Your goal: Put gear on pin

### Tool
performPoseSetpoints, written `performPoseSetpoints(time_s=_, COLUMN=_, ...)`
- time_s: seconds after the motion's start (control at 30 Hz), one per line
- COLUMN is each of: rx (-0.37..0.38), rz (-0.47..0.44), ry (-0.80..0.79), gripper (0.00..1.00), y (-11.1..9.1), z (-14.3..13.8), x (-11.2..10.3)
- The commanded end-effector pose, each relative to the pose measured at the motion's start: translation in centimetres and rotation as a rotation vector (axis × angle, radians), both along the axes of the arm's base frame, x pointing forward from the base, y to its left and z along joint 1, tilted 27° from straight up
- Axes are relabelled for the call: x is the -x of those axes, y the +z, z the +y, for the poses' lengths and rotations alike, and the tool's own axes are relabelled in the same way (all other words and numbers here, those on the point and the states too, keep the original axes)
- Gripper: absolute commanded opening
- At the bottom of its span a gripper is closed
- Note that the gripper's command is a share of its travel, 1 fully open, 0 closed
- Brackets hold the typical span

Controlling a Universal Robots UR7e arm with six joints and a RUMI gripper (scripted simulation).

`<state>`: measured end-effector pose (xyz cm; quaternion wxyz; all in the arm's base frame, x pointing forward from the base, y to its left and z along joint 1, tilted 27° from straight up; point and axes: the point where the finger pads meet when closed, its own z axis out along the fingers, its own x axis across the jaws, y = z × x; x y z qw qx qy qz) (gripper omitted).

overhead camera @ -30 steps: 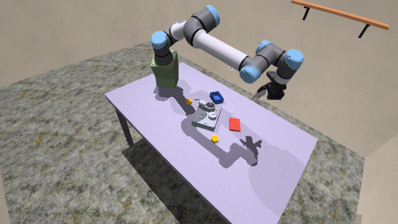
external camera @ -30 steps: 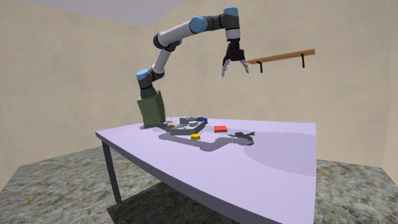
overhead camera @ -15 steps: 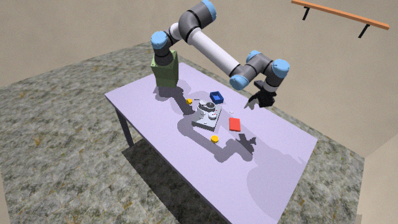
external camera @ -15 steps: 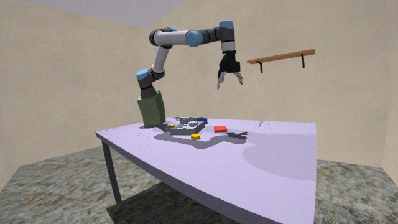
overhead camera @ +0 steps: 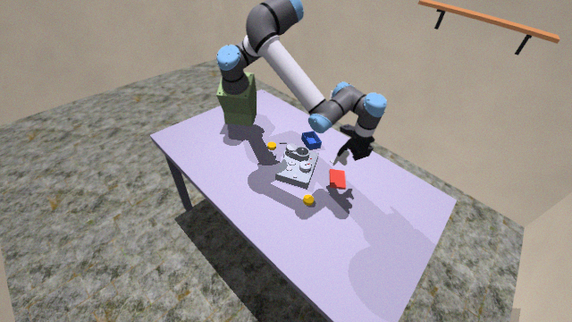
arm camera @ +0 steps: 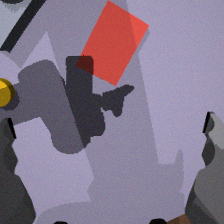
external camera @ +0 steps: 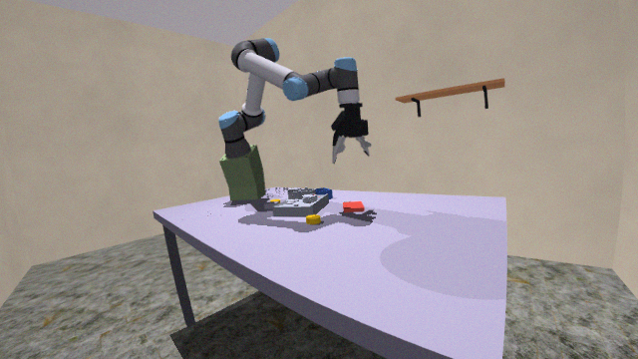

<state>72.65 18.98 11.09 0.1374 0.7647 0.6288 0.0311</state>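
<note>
Tool (external camera: 350, 147): jaws fully apart, empty, high above bench (external camera: 424, 259).
Gear: too small to identify; likely on grey fixture (overhead camera: 297, 167).
Red block (overhead camera: 337, 178): at 3 o'clock from fixture.
</note>
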Motion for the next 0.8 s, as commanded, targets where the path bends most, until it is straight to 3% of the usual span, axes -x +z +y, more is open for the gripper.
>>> performPoseSetpoints(time_s=0.0, rx=0.02, rz=-0.033, ry=0.056, gripper=1.0, y=-1.4, z=-1.4, x=1.1)
performPoseSetpoints(time_s=0.4, rx=0.128, rz=-0.04, ry=0.213, gripper=1.0, y=-6.0, z=-6.3, x=6.8)
performPoseSetpoints(time_s=0.77, rx=0.19, rz=-0.037, ry=0.294, gripper=1.0, y=-8.0, z=-8.9, x=10.8)
